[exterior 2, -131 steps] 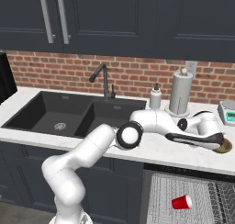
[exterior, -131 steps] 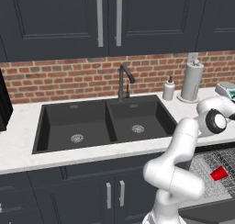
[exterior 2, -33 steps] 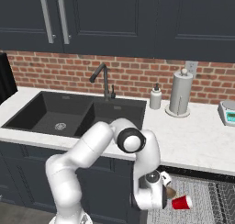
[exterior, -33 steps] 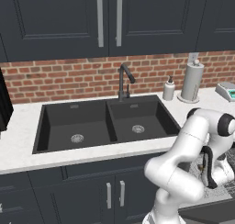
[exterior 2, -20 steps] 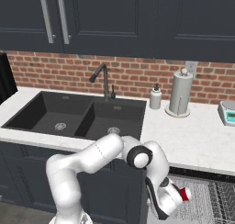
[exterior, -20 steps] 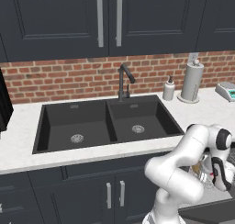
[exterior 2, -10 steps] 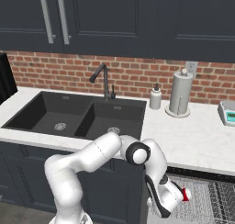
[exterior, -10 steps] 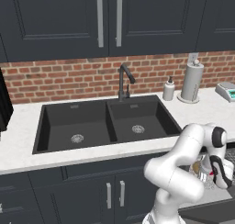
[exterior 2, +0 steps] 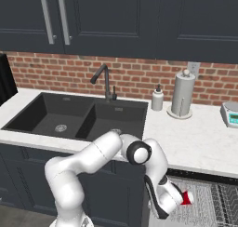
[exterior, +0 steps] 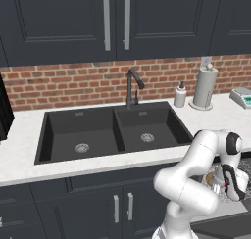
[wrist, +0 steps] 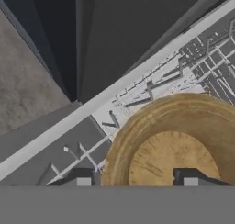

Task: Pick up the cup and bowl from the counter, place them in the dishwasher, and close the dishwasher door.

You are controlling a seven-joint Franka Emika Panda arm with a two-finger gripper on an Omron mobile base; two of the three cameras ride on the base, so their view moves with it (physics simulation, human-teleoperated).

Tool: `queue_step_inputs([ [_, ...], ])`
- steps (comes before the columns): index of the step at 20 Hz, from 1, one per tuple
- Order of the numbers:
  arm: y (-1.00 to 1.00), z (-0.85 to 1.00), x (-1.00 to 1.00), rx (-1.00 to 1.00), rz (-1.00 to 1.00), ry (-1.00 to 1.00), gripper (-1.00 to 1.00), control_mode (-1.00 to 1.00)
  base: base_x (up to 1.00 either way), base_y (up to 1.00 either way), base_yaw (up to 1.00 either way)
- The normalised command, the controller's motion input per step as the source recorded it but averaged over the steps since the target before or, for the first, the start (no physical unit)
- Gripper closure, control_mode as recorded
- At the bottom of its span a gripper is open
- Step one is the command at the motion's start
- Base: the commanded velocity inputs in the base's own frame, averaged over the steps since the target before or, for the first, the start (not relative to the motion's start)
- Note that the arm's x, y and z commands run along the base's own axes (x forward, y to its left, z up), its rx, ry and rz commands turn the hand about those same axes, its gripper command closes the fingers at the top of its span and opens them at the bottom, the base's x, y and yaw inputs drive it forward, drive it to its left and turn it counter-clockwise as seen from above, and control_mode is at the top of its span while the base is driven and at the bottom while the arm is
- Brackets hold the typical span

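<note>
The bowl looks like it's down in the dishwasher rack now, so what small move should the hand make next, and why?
Probably lift the hand straight up, clear of the bowl. In the hand view its fingertips straddle the bowl's near rim, and the bowl sits over the wire rack; the right base view shows the red cup beside the hand. A sideways pull might drag the bowl.

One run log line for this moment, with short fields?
end effector: open over bowl | bowl: in dishwasher rack | cup: in rack | door: open
</note>
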Motion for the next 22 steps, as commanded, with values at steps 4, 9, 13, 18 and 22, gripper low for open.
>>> queue_step_inputs([
  [4,0.0,0.27,-1.0,0.18,0.0,-0.15,-1.0,-1.0,0.0,0.0,0.0],
  [9,0.0,0.14,-1.0,0.17,0.0,-0.1,-1.0,-1.0,0.0,0.0,0.0],
  [13,-0.18,0.26,-0.9,0.14,0.0,-0.21,-1.0,-1.0,0.0,0.0,0.0],
  [18,-0.44,0.23,-0.96,0.16,0.01,-0.2,-1.0,-1.0,0.0,0.0,0.0],
  [22,-0.44,0.04,-0.69,0.13,0.0,-0.05,-1.0,-1.0,0.0,0.0,0.0],
])
